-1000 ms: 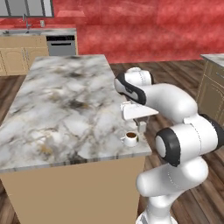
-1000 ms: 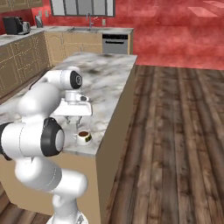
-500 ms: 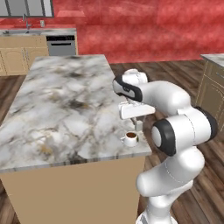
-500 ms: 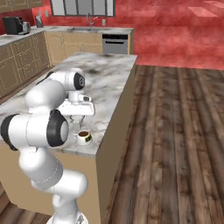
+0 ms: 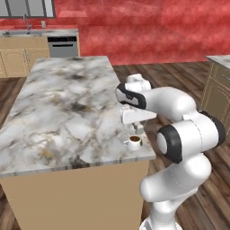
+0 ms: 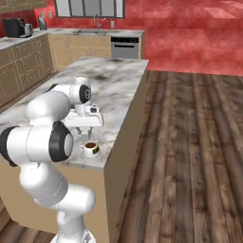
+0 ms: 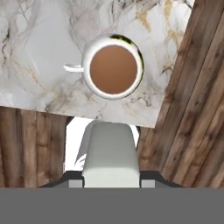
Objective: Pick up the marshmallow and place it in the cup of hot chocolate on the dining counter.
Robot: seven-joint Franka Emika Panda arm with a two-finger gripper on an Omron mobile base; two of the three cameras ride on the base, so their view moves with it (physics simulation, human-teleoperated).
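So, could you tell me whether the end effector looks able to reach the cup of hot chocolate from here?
Probably yes: the end effector, shut on the marshmallow, hangs above the cup of hot chocolate, with nothing between them.

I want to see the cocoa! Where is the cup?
The cup of hot chocolate sits near the dining counter's front right corner, just under the gripper.

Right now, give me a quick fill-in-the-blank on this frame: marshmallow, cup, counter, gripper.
1. The gripper is shut on a white ____.
2. The cup of hot chocolate stands near a ____ of the dining counter.
3. The liquid in the cup is ____ in colour.
4. The floor around the counter is made of ____ planks.

Missing words: marshmallow; corner; brown; wood
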